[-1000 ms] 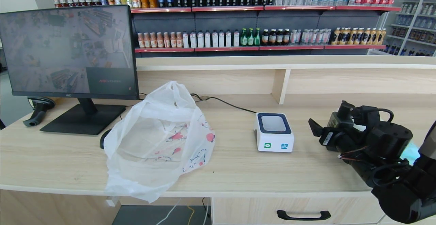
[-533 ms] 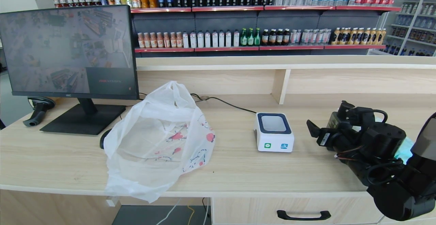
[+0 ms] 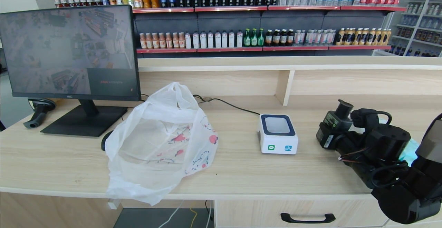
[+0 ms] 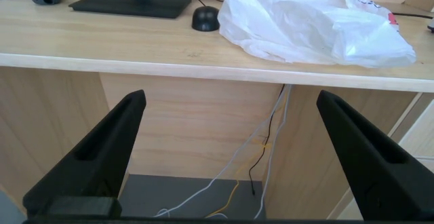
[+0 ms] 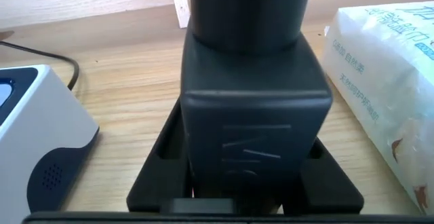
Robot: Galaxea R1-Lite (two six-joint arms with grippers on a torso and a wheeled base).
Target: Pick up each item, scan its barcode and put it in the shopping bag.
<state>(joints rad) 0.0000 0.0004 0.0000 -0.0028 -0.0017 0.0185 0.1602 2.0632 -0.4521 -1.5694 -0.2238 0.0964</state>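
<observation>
My right gripper is shut on a dark square bottle with a round black cap, standing on the counter just right of the white barcode scanner. In the right wrist view the bottle sits between the gripper's black fingers, with the scanner off to one side. The white shopping bag with red print lies slumped on the counter left of the scanner. My left gripper is open and empty, in front of the counter's front edge and below its top, with the bag beyond it.
A tissue pack lies on the counter beside the bottle. A monitor on a stand, a mouse and a hand scanner stand at the left. A cable runs behind the bag. Drink shelves stand behind the raised back ledge.
My right gripper has closed from fully open onto the bottle. The arm has shifted slightly. The bag, the scanner and the left gripper are unchanged.
</observation>
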